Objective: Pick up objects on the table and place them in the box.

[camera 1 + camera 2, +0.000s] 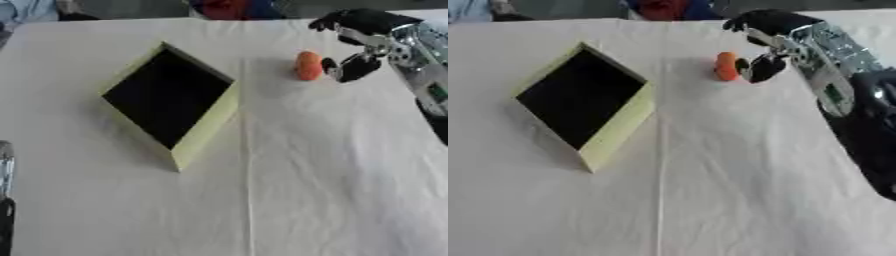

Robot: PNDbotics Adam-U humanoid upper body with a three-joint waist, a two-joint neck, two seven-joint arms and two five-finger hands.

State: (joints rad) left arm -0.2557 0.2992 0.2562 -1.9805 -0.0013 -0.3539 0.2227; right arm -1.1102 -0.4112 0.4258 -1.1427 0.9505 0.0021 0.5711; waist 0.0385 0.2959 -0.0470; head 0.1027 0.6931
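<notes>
Our right hand (363, 47) reaches in from the desk's far right corner, its black fingers (354, 22) curled above and its thumb (350, 67) hanging just beside an orange object (307, 65). We cannot tell whether the thumb touches the object; the fingers do not close round it, and the hand holds nothing. The orange object stands upright on the white cloth covering the desk (332, 190), near the far edge and right of the middle. The box (206, 130), pale yellow with a dark inside, sits well apart from it toward the desk's far left, turned corner-on to us. Our left arm (5, 200) shows only as a sliver at the desk's near left edge.
</notes>
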